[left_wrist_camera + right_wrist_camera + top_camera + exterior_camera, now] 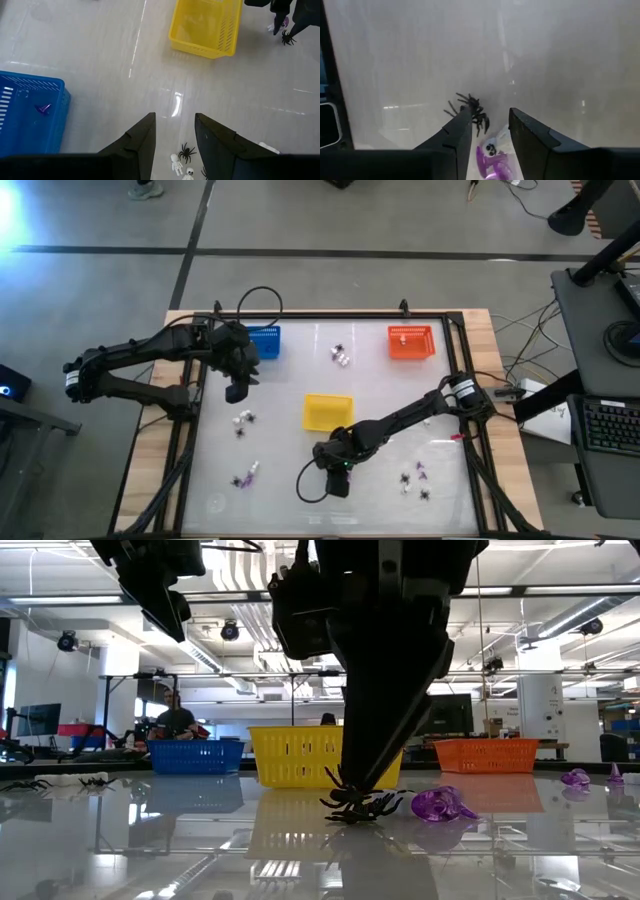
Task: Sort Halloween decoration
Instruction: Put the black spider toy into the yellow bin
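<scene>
Beside the yellow basket (328, 412), right gripper (338, 477) jaws straddle a purple piece (492, 159) (black spider (472, 112) alongside), unclenched.

A: From where does the high view look?

B: Straight down on the whole worktop (300, 340), far enough off to take in both arms and the floor around.

A: And the low one?

B: At worktop height, facing level across into the room, very near the right hand (365, 790).

A: The wrist views?

B: Each looks past its own fingers, down at the surface. The left wrist view shares the yellow basket (205, 27) at its 1 o'clock with the other two.
</scene>
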{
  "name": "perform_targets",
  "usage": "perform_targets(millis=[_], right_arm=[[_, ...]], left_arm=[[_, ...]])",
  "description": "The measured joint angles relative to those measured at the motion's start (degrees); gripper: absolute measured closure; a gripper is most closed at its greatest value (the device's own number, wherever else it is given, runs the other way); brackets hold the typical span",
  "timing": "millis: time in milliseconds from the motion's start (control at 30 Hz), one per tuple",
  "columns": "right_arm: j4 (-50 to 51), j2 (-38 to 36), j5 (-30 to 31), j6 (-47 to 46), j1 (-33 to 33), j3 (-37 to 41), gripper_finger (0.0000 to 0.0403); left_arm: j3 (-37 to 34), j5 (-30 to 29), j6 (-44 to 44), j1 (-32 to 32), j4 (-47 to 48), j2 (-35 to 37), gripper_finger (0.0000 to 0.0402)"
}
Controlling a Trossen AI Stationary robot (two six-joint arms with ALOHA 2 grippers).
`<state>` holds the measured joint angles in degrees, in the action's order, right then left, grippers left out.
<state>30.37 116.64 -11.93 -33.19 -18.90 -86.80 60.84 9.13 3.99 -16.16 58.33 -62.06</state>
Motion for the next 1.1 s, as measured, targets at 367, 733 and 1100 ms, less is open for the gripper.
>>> perform_targets(millis=[367,733,1100], right_arm=[[-2.84,0.0,-1.15,-0.22,-0.11,0.26,0.031],[-4.1,1.63,-1.67,-0.91,-0.11,0.26,0.0312],[-4.39,2.83,-2.89,-2.19,-0.2,0.2,0.0312]], left_arm=[[0.0,0.0,-0.21,0.0,-0.38,0.0,0.0283],[0.0,0.0,-0.44,0.0,-0.93,0.0,0.0283],[0.0,-0.02,-0.48,-0.01,-0.94,0.0,0.0283]])
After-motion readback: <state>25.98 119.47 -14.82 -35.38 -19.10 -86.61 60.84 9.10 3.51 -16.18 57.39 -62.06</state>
